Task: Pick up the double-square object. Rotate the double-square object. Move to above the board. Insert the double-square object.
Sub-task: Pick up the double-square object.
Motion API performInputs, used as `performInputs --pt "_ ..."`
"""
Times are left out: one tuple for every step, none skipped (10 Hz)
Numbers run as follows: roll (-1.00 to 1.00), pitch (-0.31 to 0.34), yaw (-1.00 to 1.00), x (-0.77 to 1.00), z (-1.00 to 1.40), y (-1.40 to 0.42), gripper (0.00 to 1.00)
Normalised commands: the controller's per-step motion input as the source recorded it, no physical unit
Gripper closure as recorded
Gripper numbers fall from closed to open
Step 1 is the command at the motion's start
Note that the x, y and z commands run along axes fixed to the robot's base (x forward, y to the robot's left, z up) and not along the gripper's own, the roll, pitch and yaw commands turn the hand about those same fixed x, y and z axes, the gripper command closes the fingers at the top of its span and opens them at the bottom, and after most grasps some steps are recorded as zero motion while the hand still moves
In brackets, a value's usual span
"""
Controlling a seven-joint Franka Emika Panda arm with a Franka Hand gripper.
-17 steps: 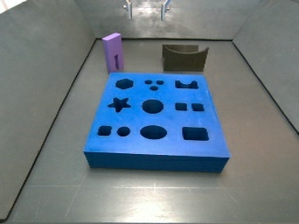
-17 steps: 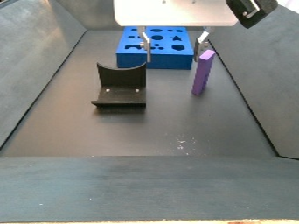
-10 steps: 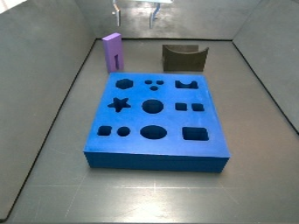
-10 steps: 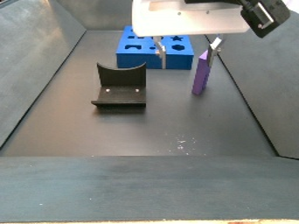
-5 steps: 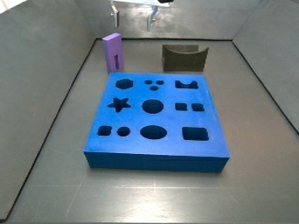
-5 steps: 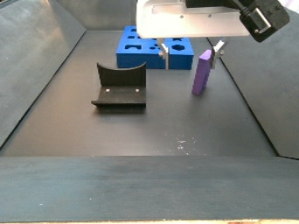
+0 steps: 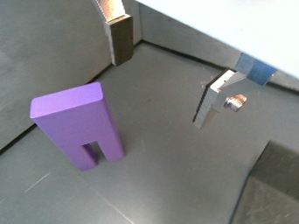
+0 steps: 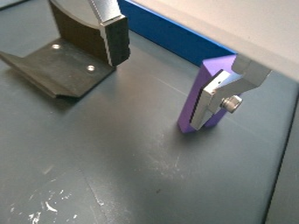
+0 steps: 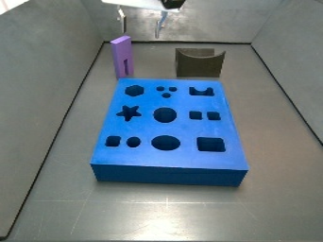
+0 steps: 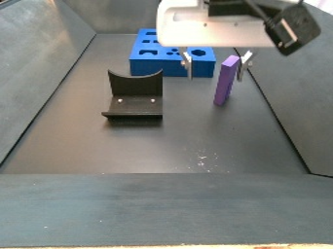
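The gripper (image 10: 215, 60) hangs with fingers spread wide and empty, above the floor beside the upright double-square object (image 10: 227, 80), which stands at the board's (image 9: 171, 128) 11 o'clock; both side views show the fixture (image 8: 68, 61)

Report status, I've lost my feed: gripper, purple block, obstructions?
Gripper open, empty, above floor near double-square object. Block upright, untouched, apart from board. Nothing between fingers.
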Motion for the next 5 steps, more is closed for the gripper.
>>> performInputs --pt "-0.05 -0.009 0.0 0.0 0.0 0.0 0.0" --pt "0.0 0.0 0.0 -0.05 -0.01 0.0 0.0" --pt "0.0 0.0 0.0 -0.23 -0.03 -0.06 0.0" --pt "-0.02 0.0 0.0 -0.29 -0.06 -0.12 0.0" --pt "-0.04 -0.009 0.0 -0.25 -0.05 -0.08 0.0"
